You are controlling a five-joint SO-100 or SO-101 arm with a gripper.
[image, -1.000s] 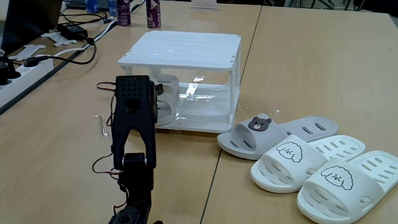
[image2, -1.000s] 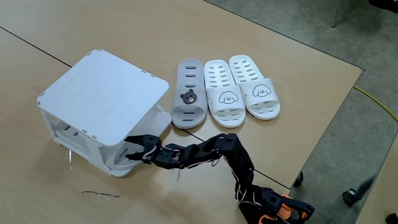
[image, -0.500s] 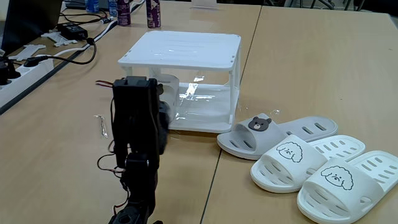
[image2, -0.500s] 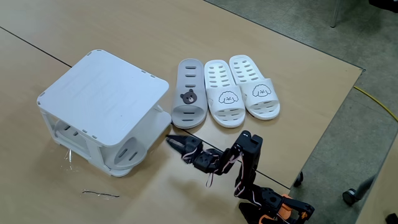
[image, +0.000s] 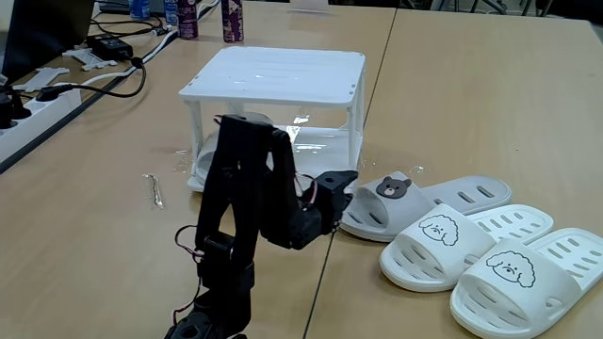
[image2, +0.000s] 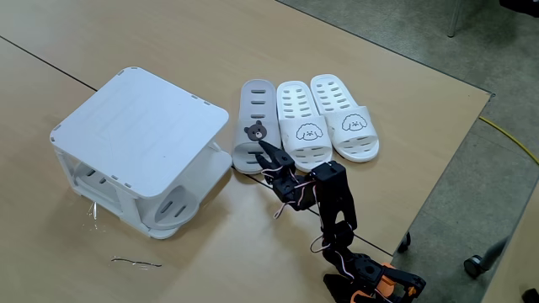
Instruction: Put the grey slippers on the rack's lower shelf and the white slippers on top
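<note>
One grey slipper with a bear face lies on the table just right of the rack. A second grey slipper lies on the rack's lower shelf, partly hidden by the arm in a fixed view. Beside the grey one on the table lie the two white slippers, side by side. My gripper is open and empty, low over the table, its tips right at the toe end of the grey slipper on the table. The rack's top is bare.
Cables, a power strip and bottles sit at the table's far left. A small thin metal piece lies on the table left of the rack. The table edge runs close behind the arm's base.
My arm has drawn back from the rack's lower shelf and swung right to the grey slipper on the table. A grey slipper stays inside the rack.
</note>
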